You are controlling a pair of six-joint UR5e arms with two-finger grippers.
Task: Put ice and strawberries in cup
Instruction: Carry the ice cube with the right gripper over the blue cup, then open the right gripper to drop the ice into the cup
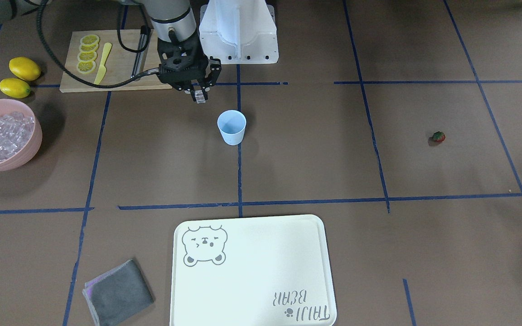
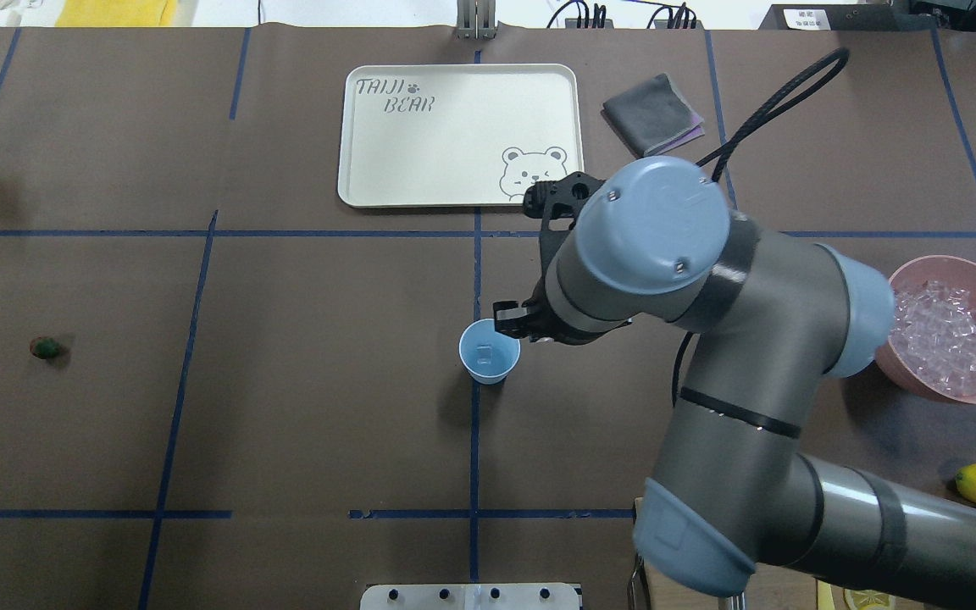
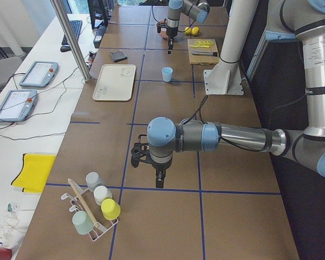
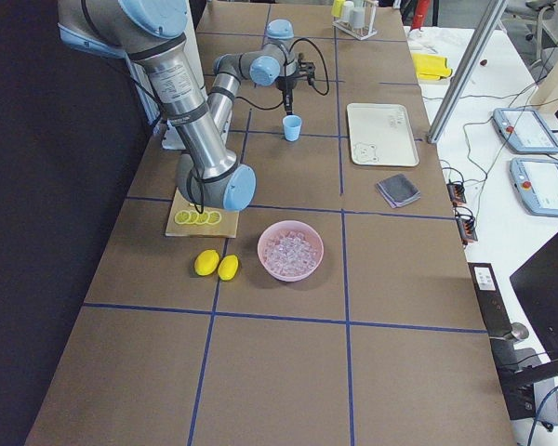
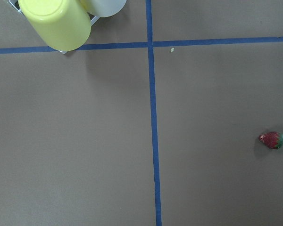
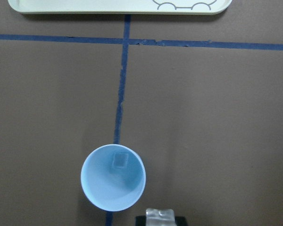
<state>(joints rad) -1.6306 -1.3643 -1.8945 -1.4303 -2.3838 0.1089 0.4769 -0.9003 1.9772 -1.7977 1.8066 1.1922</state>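
1. Finding the cup (image 1: 231, 127) standing upright on a blue tape line near mid-table, carrying one ice cube (image 6: 119, 161) on its bottom.
2. Clamping a second ice cube (image 1: 200, 96) in the right gripper (image 1: 199, 93), just beside the cup's rim and raised above it, not over the opening.
3. Spotting the strawberry (image 1: 438, 136) lying alone well off toward the robot's left, with bare table between it and the cup.
4. Passing the pink bowl (image 1: 32, 146) heaped with ice (image 1: 0, 136) at the far right, near two lemons (image 1: 24, 69) and a cutting board (image 1: 120, 68).
5. Reaching in with the right arm (image 2: 708, 339), wrist pointing down; hanging the left gripper (image 3: 158, 181) low near a cup rack (image 3: 95, 208), cannot tell whether apart or together.
6. Meeting the tray (image 1: 261, 271) and cloth (image 1: 118, 292) toward the far edge.
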